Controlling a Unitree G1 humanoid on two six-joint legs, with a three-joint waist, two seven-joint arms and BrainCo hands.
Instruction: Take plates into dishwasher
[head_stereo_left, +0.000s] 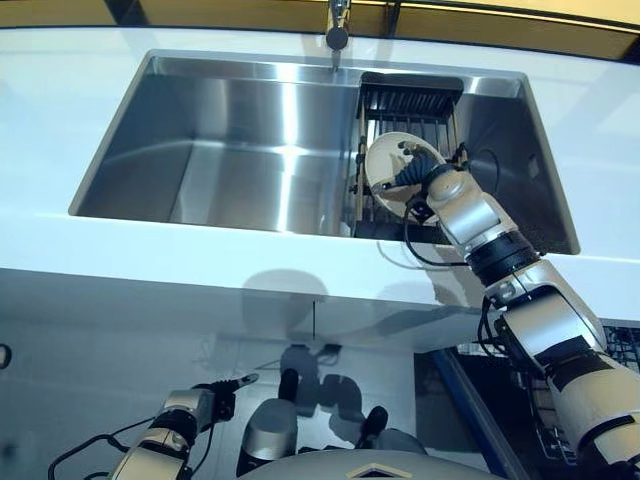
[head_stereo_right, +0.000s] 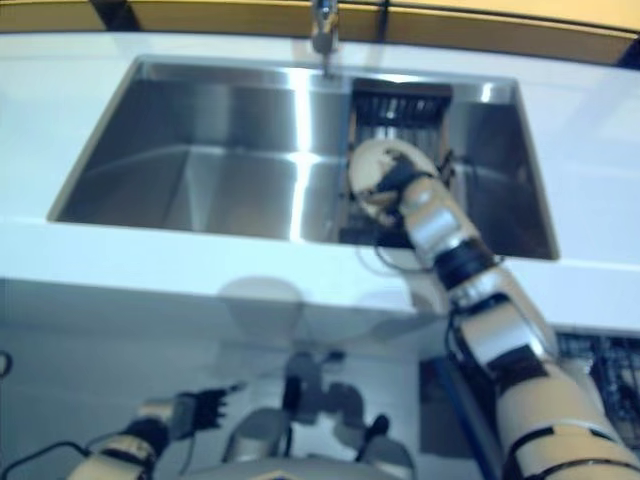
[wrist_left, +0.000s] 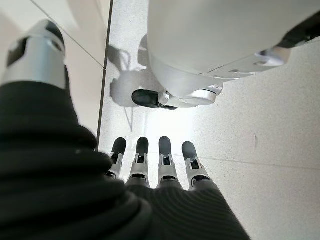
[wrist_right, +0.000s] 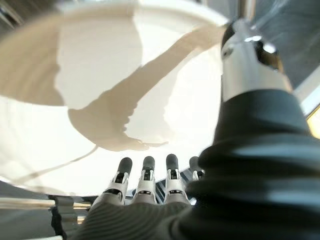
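We reach our right arm up from the lower right of the head view, bent at the elbow and stretched over the white counter (head_stereo_left: 120, 250) into the right end of the steel sink (head_stereo_left: 250, 140). There our right hand (head_stereo_left: 412, 172) meets a cream plate (head_stereo_left: 390, 150) that lies tilted, face up, in the dark dish rack (head_stereo_left: 410, 100), a little right of centre in the upper half of the frame, below the faucet (head_stereo_left: 338, 25). In the right wrist view the plate (wrist_right: 100, 75) fills most of the picture, its face turned toward the palm; the fingers (wrist_right: 146, 172) point straight up along its lower rim and the thumb (wrist_right: 247, 55) rises beside its edge. The fingers look extended rather than curled, though we cannot tell for certain whether the thumb presses the plate or only stands next to it. Our left hand (head_stereo_left: 215, 395) hangs low at the lower left of the head view, below the counter front, and in its own wrist view the fingers (wrist_left: 165, 150) lie straight and relaxed over the pale floor (wrist_left: 280, 150), holding nothing. A dark wire basket (head_stereo_left: 620, 345) shows at the right edge, below the counter.
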